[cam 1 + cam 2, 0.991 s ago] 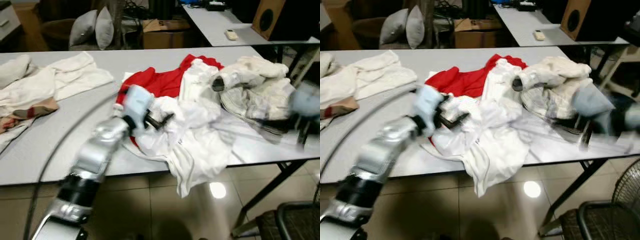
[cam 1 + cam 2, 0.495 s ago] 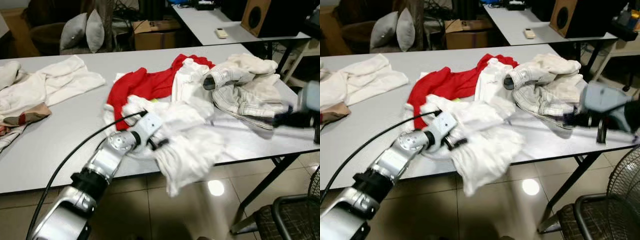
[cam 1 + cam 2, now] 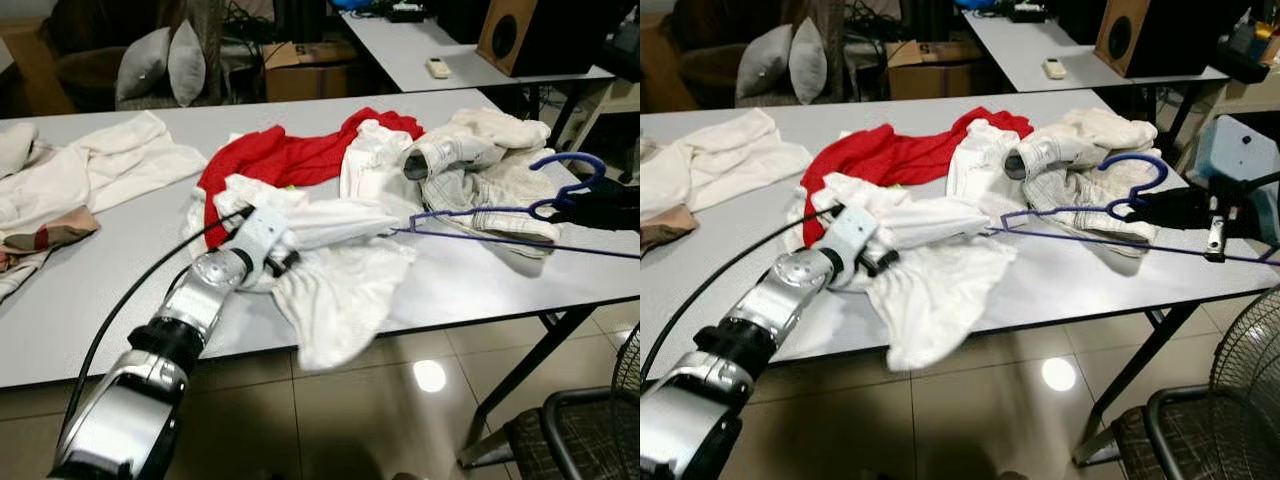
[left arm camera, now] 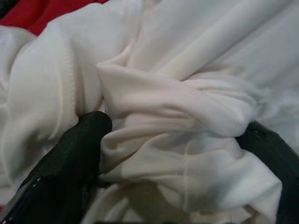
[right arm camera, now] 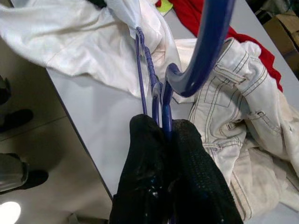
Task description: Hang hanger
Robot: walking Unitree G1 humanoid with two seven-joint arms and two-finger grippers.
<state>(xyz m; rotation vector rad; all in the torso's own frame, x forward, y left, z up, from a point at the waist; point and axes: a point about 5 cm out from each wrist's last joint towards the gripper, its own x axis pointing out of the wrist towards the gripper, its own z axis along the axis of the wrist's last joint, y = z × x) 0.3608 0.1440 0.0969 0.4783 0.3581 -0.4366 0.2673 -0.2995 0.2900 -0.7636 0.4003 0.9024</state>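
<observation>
A blue wire hanger (image 3: pixel 470 214) lies level over the grey table (image 3: pixel 120 290), its hook (image 3: pixel 1136 166) pointing up. My right gripper (image 5: pixel 164 126) is shut on the hanger's neck just below the hook, over the table's right end. The hanger's far tip reaches into a fold of the white shirt (image 3: pixel 340 270), which is bunched at the table's front edge and droops over it. My left gripper (image 4: pixel 177 158) is open around a thick wad of that shirt, with cloth between the black fingers (image 4: pixel 70 163). The left arm (image 3: pixel 215 275) reaches in from the lower left.
A red garment (image 3: pixel 290 160) lies behind the white shirt. Pale jeans and cream clothes (image 3: pixel 490 170) are heaped at the right under the hanger. More white clothes (image 3: pixel 90 170) lie at the far left. A black chair (image 3: pixel 570 440) and a fan (image 3: pixel 1250 370) stand at the lower right.
My left gripper has come down onto the white shirt, its fingers still open around it, and drawn it leftward. The right gripper with the hanger was blurred by motion and is now steady.
</observation>
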